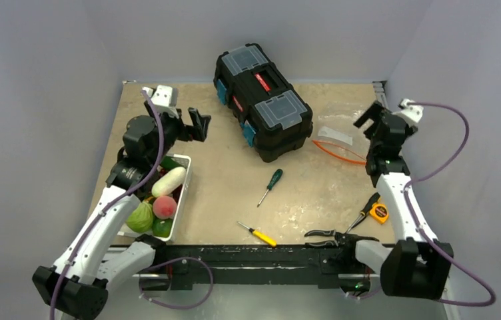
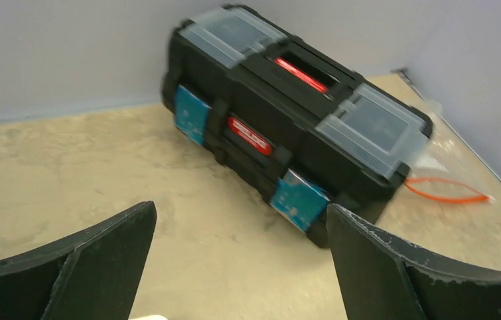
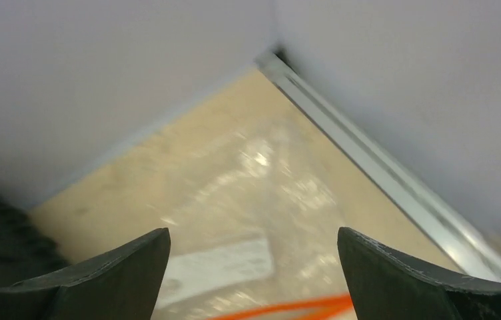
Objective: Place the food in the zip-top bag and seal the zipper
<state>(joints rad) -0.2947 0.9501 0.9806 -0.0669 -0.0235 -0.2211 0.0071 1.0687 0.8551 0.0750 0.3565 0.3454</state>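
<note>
The food lies in a white basket [image 1: 182, 193] at the left: a white radish [image 1: 168, 181], a pink peach [image 1: 164, 207], a pale green cabbage [image 1: 140, 217] and a green round fruit [image 1: 162, 228]. The clear zip-top bag [image 1: 341, 120] lies flat at the far right, with its white label [image 1: 336, 135] and orange-red zipper [image 1: 338, 151]. My left gripper [image 1: 199, 125] is open and empty above the table beyond the basket [image 2: 241, 267]. My right gripper [image 1: 366, 120] is open and empty over the bag [image 3: 268, 193], whose zipper [image 3: 288, 308] shows between the fingers.
A black toolbox [image 1: 263, 100] stands at the far middle, between the basket and the bag, and fills the left wrist view [image 2: 288, 113]. A green-handled screwdriver [image 1: 270, 185], a yellow screwdriver [image 1: 256, 233], pliers [image 1: 338, 235] and a tape measure [image 1: 380, 212] lie near the front.
</note>
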